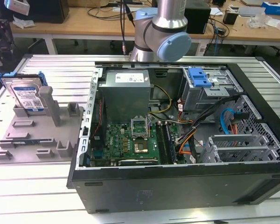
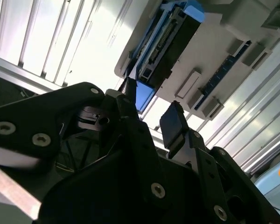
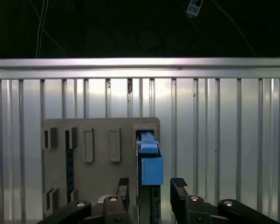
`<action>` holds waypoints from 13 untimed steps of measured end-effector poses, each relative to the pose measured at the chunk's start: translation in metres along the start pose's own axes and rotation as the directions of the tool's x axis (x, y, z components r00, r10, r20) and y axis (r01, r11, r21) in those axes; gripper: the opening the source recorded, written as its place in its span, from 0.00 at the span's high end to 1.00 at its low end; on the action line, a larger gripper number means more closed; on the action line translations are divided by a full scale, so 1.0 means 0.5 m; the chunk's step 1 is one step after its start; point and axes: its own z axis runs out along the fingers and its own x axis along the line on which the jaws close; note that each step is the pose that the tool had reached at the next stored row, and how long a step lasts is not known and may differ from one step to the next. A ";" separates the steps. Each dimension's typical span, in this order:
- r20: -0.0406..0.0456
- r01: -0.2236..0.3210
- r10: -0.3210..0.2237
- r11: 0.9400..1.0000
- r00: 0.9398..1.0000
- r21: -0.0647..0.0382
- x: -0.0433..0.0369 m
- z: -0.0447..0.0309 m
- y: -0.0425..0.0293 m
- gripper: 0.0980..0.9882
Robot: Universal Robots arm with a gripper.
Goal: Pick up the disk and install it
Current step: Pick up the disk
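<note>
Silver-and-blue, the disk is standing on edge at the grey stand's corner, likely dense, rigid and shock-sensitive, while the empty gripper is hovering partly open, its 2 fingers flanking the flat faces worth clamping.

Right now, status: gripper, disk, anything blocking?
Gripper open, poised over the disk, no grip. Disk upright in the grey fixture, not yet in the computer case. Nothing seen between fingers and disk.

The exterior view sits high, angled down over the open PC case and grey holder. Both wrist views peer past the tool at that holder: first square-on, second slanted, closer.
</note>
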 end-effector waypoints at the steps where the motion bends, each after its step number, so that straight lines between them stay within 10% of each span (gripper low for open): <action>1: 0.001 0.000 0.000 1.000 1.000 0.000 0.000 0.003 0.000 0.57; 13: 0.012 0.000 0.000 1.000 1.000 0.000 -0.005 0.023 0.001 0.57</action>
